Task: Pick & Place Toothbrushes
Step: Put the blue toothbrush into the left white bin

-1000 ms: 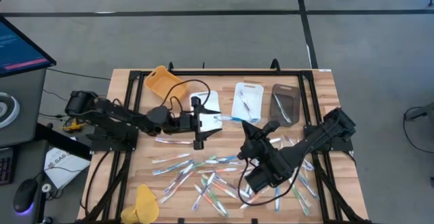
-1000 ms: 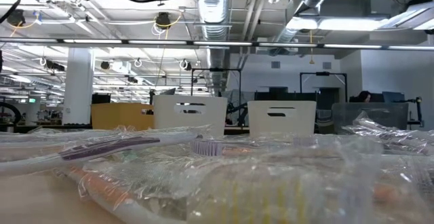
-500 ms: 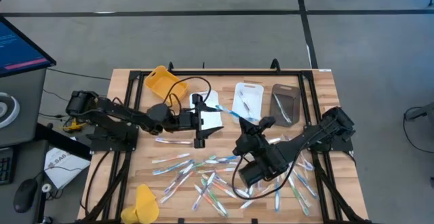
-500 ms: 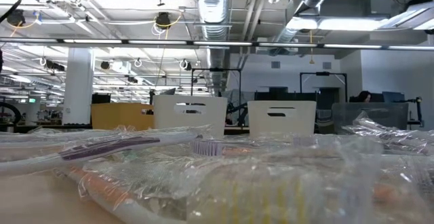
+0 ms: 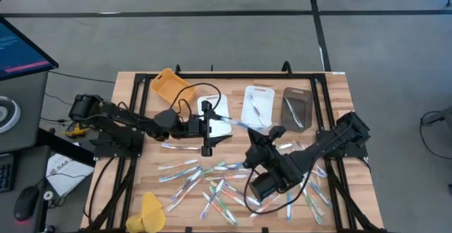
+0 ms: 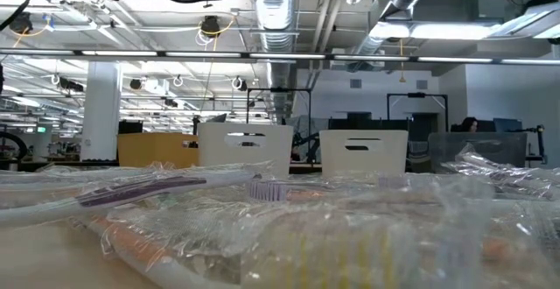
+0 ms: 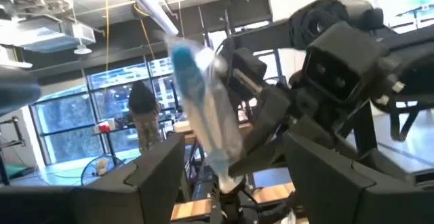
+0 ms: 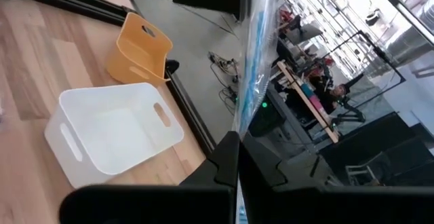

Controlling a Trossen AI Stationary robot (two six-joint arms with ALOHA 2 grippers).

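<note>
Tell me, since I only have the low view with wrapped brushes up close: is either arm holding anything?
Observer: Yes. The right gripper has its jaws shut on a blue wrapped toothbrush.
Operator: And the left one?
Observer: The left gripper faces it over the table's middle, jaws open, with the brush's free end just ahead of them.
Operator: Any trays nearby?
Observer: A white tray stands beside a yellow tray.

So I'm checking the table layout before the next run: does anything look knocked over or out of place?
Yes. The yellow tray at the table's far left sits skewed, though it lies flat like the other trays. Another yellow piece lies apart at the near edge. Wrapped toothbrushes are scattered loosely.
</note>
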